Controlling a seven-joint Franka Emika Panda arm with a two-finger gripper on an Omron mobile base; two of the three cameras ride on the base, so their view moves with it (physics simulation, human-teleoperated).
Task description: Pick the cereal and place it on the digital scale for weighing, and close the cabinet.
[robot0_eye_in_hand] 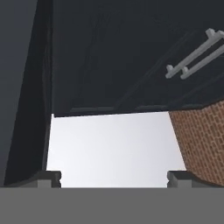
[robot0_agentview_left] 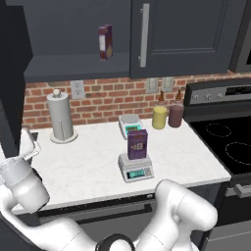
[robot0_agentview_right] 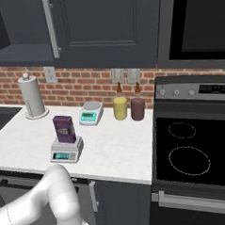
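Jaws wide and empty near the cabinet

Well, the gripper [robot0_eye_in_hand: 113, 177] stands with its jaws spread as wide as they seem to go, the two dark fingertips [robot0_eye_in_hand: 48, 177] far apart at the bottom of the hand view, and nothing sits between them. It holds nothing and I can see no contact with anything. Past the tips lies a pale flat surface, with dark panelled cabinet fronts across the upper part of that view, two silver bar handles [robot0_eye_in_hand: 194, 54] at the upper right and brick wall [robot0_eye_in_hand: 201, 135] at the right edge.

In the left base view, the cereal [robot0_agentview_left: 138, 144] stands upright on the digital scale [robot0_agentview_left: 135, 167], just below the middle of the frame, on the white counter [robot0_agentview_left: 88, 162]. From the right base view the same purple box shows at the centre left, square on the grey platform, green display facing forward.

Behind it sits a smaller white scale [robot0_agentview_left: 130, 125] with a teal front, well apart from the box. A paper towel holder [robot0_agentview_left: 61, 116] stands at the left, and a yellow jar [robot0_agentview_left: 159, 117] and a dark jar [robot0_agentview_left: 176, 115] sit near the stove [robot0_agentview_left: 230, 142].

The cabinet [robot0_agentview_left: 186, 34] fills the top of the left base view; its left bay shows an open shelf with a maroon box [robot0_agentview_left: 105, 42] on it, while the right door with its long handle is flush.
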